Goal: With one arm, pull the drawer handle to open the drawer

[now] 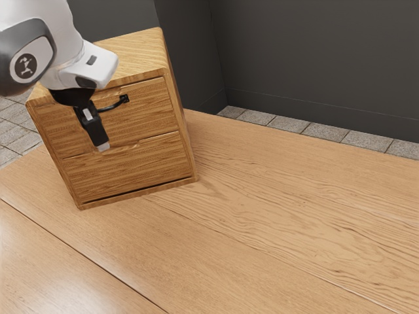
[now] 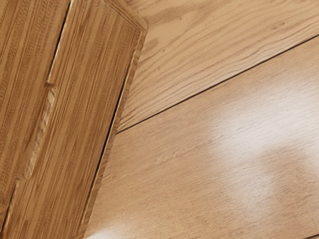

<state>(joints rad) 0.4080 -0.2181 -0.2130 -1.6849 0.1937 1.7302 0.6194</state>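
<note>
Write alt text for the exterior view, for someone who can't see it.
A black gripper on a white robot arm hangs at the black handle of the upper drawer of a small wooden cabinet. The cabinet stands on a wooden table.

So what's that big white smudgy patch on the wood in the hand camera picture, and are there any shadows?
Wrist view: the patch is soft glare, light bouncing off the shiny wooden surface beside the cabinet. Exterior view: the light is even, with just a thin dark shadow along the cabinet's bottom edge.
</note>
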